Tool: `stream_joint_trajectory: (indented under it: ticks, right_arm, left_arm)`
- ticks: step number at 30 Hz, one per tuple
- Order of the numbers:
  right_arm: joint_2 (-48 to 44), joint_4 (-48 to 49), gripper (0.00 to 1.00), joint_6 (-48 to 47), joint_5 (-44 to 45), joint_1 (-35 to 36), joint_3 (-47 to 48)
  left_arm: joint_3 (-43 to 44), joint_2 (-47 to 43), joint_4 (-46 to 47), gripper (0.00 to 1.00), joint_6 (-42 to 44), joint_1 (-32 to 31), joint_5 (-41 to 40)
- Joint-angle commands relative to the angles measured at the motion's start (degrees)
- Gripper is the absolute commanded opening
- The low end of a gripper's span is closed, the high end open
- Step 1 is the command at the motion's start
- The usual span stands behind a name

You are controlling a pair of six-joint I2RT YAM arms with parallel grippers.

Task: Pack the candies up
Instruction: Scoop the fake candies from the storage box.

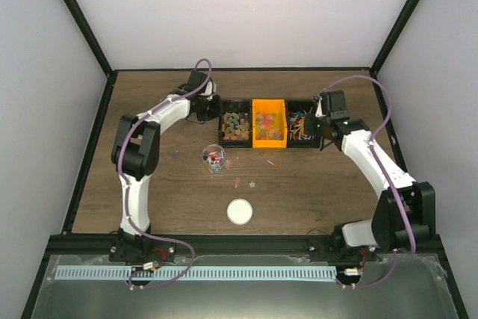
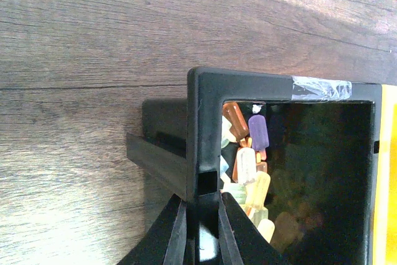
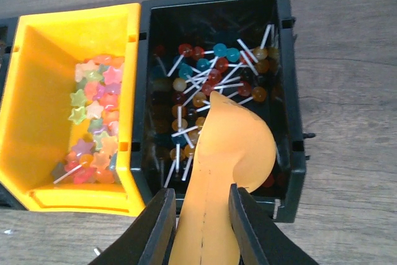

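Note:
Candies fill three bins at the table's back: pale popsicle-shaped gummies (image 2: 248, 166) in the left black bin (image 1: 235, 126), star candies (image 3: 96, 116) in the orange bin (image 3: 37, 91), and small lollipops (image 3: 205, 79) in the right black bin (image 3: 285, 79). My left gripper (image 2: 203, 231) is shut on the left black bin's left wall near its back corner. My right gripper (image 3: 201, 221) is shut on the handle of an orange scoop (image 3: 239, 144), whose bowl hangs over the lollipops. A clear cup (image 1: 214, 158) holding a few candies stands in front of the bins.
A white round lid (image 1: 239, 211) lies on the wood table toward the near edge. A few loose candies (image 1: 252, 183) lie scattered around the cup and in front of the bins. Black frame posts border the table on both sides.

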Motion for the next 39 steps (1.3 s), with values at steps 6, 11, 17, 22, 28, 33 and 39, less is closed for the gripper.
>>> stream_joint_trajectory:
  ticks: [6, 11, 17, 22, 28, 33, 39]
  right_arm:
    - [6.9, -22.2, 0.01, -3.7, 16.7, 2.0, 7.8]
    - [6.0, -22.5, 0.01, -3.4, 18.6, 2.3, 8.8]
    - [6.5, -21.7, 0.01, -4.4, 6.4, 3.0, 7.4]
    - [8.8, -21.3, 0.01, -5.4, -4.7, 3.1, 7.1]
    - [8.4, -18.8, 0.01, -3.9, -15.9, 3.1, 4.7]
    - [6.9, -13.4, 0.01, 0.7, -23.8, 2.8, 0.0]
    - [3.0, -4.1, 0.01, 8.8, -32.6, -1.9, -7.8]
  left_arm:
    - [1.2, 2.1, -0.6, 0.12, -0.8, -0.9, 2.9]
    - [1.4, 2.1, -0.8, 0.12, -0.7, -0.8, 2.8]
    - [1.4, 2.3, -0.8, 0.12, -0.7, -0.8, 3.0]
    - [1.5, 2.1, -0.7, 0.12, -0.8, -0.8, 3.0]
    - [1.6, 2.6, -0.5, 0.12, -1.2, -0.7, 3.0]
    - [1.6, 2.6, -0.3, 0.12, -1.5, -0.7, 3.1]
    - [2.5, 2.9, -1.3, 0.12, -0.8, -0.7, 2.9]
